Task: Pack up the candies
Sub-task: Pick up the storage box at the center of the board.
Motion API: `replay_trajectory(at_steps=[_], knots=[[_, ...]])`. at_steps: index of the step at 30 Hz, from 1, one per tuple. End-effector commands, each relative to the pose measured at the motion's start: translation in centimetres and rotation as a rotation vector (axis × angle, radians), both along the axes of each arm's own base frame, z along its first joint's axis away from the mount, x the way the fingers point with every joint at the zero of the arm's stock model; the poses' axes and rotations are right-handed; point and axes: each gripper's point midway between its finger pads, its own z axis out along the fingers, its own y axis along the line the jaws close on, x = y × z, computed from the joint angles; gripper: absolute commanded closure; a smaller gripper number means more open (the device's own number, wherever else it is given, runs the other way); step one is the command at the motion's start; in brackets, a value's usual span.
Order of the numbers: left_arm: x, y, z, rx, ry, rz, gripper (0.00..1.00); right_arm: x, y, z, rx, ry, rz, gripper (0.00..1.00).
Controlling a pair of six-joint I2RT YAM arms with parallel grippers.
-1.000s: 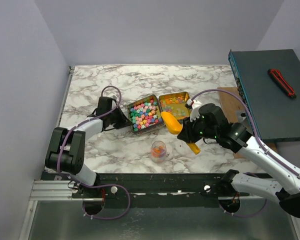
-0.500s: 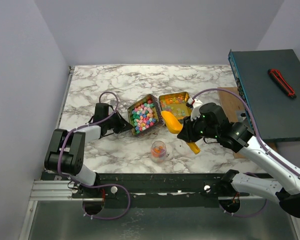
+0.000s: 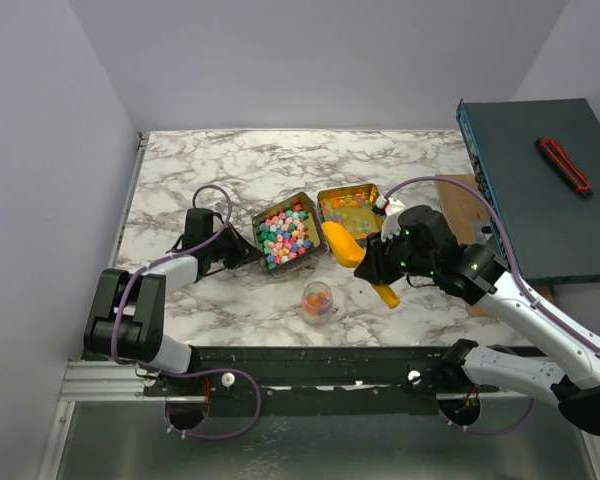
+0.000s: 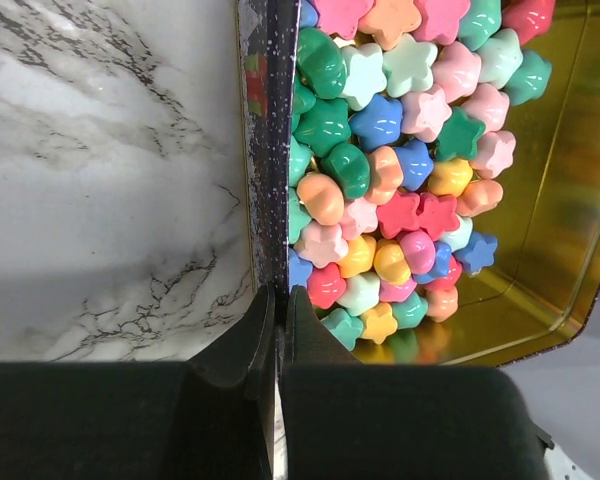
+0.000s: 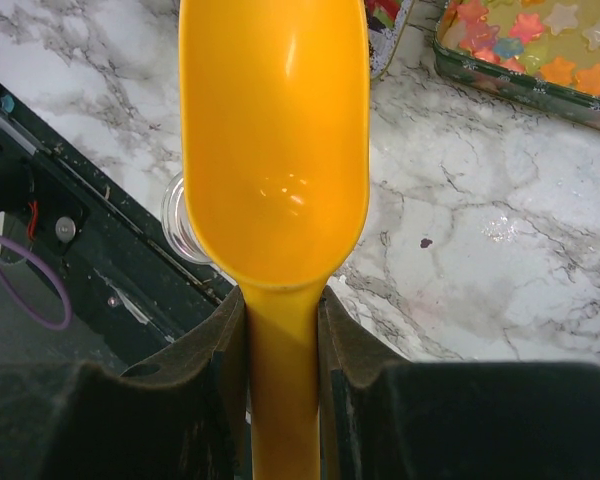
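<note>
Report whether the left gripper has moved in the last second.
Yes. The left gripper, clamped on the wall of the pastel tin, has drawn leftward, away from the unmoved jelly tin.

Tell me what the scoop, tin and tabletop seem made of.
The scoop: likely plastic, glossy yellow-orange, with soft highlights and a moulded one-piece shape. The tin: thin metal, gold inside with mirror-like reflections, dark and speckled outside. The tabletop: marble-look, grey veins on white; stone or laminate cannot be told.

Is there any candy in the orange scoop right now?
No, the scoop held by the right tool shows a bare, glossy bowl with nothing lying in it.
</note>
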Motion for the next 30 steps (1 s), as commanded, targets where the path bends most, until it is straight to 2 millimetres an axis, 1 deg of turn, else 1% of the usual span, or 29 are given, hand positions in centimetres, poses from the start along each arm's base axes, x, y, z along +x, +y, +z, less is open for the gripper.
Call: replay_trajectory(at_steps=[1, 3, 4, 5, 7, 8, 10, 11, 12, 13, 15, 17, 19, 20, 21, 23, 30], knots=[[1.4, -0.7, 2.6, -0.087, -0.086, -0.007, 1.0, 0.1, 0.1, 0.6, 0.016, -0.005, -0.008, 0.99], [1.3, -1.0, 3.3, -0.104, -0.1, -0.019, 1.0, 0.1, 0.0, 0.6, 0.01, -0.005, -0.009, 1.0], [1.6, -0.9, 3.3, -0.079, -0.119, -0.014, 1.0, 0.1, 0.0, 0.5, 0.008, -0.005, -0.009, 0.99], [1.6, -0.6, 3.1, -0.078, -0.101, 0.001, 1.0, 0.2, -0.1, 0.4, 0.007, -0.008, -0.012, 0.99], [1.1, -1.3, 4.5, -0.147, -0.096, -0.026, 1.0, 0.2, -0.1, 0.3, 0.004, -0.005, -0.012, 1.0], [1.1, -1.6, 5.8, -0.149, -0.137, -0.036, 1.0, 0.1, -0.1, 0.3, 0.0, -0.002, -0.007, 0.99], [1.4, -1.5, 6.9, -0.098, -0.214, -0.023, 1.0, 0.2, 0.0, 0.1, 0.002, -0.003, -0.009, 0.99], [1.8, -1.1, 6.5, -0.066, -0.22, -0.007, 1.0, 0.2, 0.0, -0.1, 0.004, -0.003, -0.01, 0.99], [1.9, -0.8, 5.4, -0.048, -0.185, 0.002, 1.0, 0.3, 0.2, -0.2, 0.006, -0.002, -0.006, 0.99], [1.9, -0.9, 4.6, -0.056, -0.149, -0.012, 1.0, 0.3, 0.4, -0.2, 0.009, 0.002, 0.001, 0.99], [1.7, -1.1, 1.9, -0.047, -0.071, -0.023, 1.0, 0.3, 0.6, -0.4, 0.007, 0.009, 0.009, 1.0], [1.2, -0.9, -1.1, -0.024, 0.001, -0.001, 1.0, 0.4, 0.6, -0.4, 0.005, 0.008, 0.007, 0.99], [0.8, -1.0, -2.5, -0.031, 0.033, 0.003, 1.0, 0.3, 0.5, -0.3, 0.008, 0.003, 0.007, 0.99], [0.6, -0.9, -2.9, -0.03, 0.041, 0.006, 1.0, 0.3, 0.5, -0.3, 0.008, 0.001, 0.004, 0.99], [0.6, -0.9, -3.0, -0.028, 0.041, 0.009, 1.0, 0.3, 0.4, -0.2, 0.006, -0.001, 0.001, 0.99], [0.8, -0.8, -2.7, -0.022, 0.023, 0.011, 1.0, 0.3, 0.2, -0.2, 0.004, -0.005, 0.0, 0.99], [1.7, -1.1, 0.1, -0.05, -0.034, 0.017, 1.0, 0.2, 0.1, -0.2, 0.005, -0.004, -0.002, 0.99]])
